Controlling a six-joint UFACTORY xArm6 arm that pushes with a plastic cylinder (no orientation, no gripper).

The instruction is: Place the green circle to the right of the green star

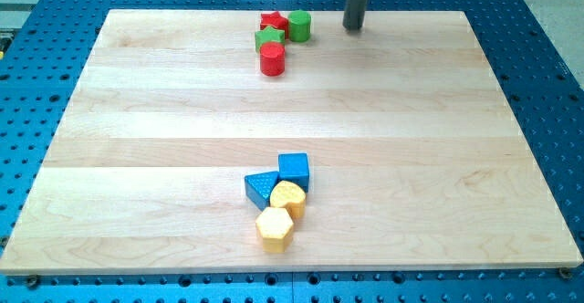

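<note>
The tip is standing near the board's top edge, just right of the green circle and apart from it, likely lining up a push. There are no jaws here, only a bare rod holding nothing. The circle is sitting up and right of the green star, beside the red star; a red cylinder is lying below. No containers are showing.

Red star, red cylinder, blue cube, yellow hexagon
</note>
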